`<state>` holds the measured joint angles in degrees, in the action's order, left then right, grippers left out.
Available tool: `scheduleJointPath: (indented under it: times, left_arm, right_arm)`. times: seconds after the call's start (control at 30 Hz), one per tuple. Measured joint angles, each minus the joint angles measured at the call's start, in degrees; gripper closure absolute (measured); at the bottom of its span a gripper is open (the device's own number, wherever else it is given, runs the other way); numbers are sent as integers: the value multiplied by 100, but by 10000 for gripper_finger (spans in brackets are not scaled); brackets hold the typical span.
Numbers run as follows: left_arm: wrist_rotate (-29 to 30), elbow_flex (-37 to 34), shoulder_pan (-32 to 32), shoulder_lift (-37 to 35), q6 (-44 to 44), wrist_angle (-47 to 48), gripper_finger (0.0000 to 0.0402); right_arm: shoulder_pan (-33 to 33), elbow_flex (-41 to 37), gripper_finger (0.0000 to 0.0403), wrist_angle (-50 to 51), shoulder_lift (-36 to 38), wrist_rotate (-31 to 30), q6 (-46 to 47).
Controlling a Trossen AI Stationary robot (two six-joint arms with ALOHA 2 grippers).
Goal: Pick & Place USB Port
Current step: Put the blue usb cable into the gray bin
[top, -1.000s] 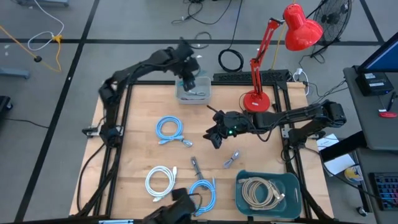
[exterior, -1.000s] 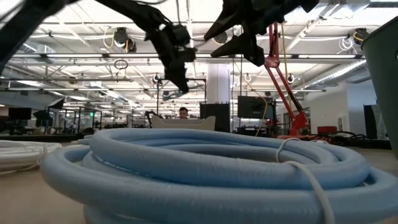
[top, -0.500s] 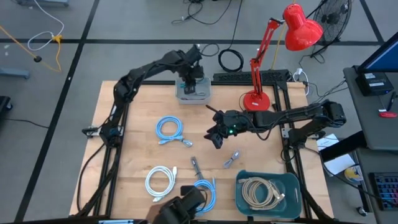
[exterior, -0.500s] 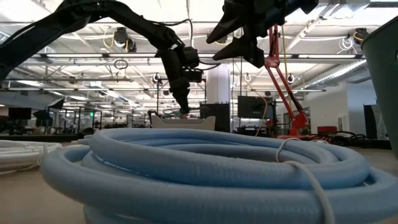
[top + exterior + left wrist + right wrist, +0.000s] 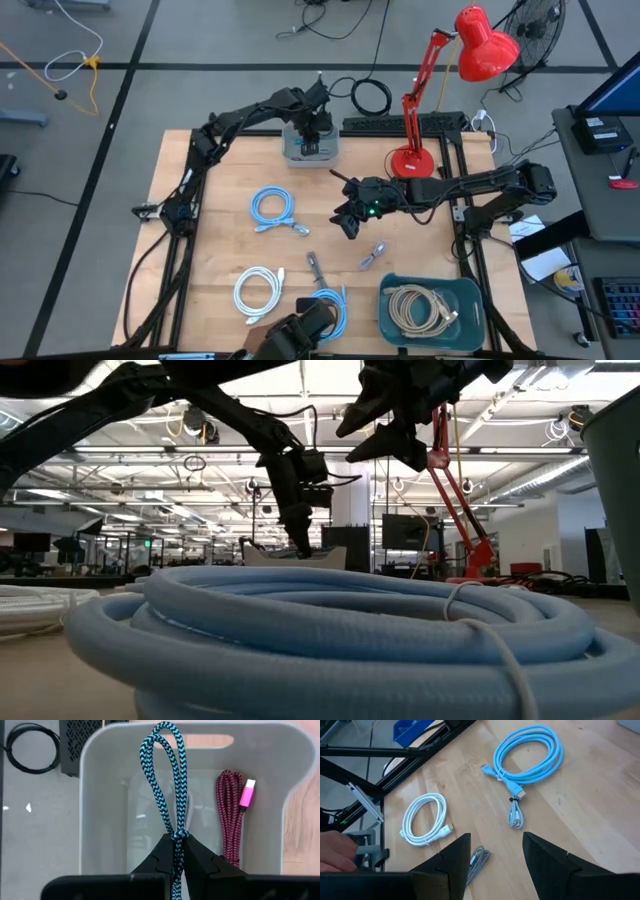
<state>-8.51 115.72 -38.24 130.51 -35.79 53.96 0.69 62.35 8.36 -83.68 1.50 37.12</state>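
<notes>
On the wooden table (image 5: pixel 220 215): coiled cables, grey bin (image 5: pixel 311 150), red lamp (image 5: pixel 440 90).
Left gripper (image 5: pixel 175 851): clamped on braided blue cable (image 5: pixel 167 780) over bin.
Right gripper (image 5: pixel 496 855): fingers apart, mid-table.
Room: tiled floor (image 5: pixel 100 90).

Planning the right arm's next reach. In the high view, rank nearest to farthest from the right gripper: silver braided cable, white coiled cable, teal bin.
From the right gripper, open above mid-table:
1. Silver braided cable, just front-left of it.
2. White coiled cable, front-left, slightly nearer than the bin.
3. Teal bin, at the front-right corner.
</notes>
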Motion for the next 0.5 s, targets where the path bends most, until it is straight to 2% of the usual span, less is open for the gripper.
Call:
scheduleJointPath:
  times: [0.4, 0.5]
  left_arm:
    - [336, 0, -74, 65, -123, -114, 383]
    - [452, 0, -74, 65, -112, -112, 351]
  right_arm:
    - [0, 0, 232, 11, 0, -13, -55]
    - [0, 0, 232, 10, -1, -13, -76]
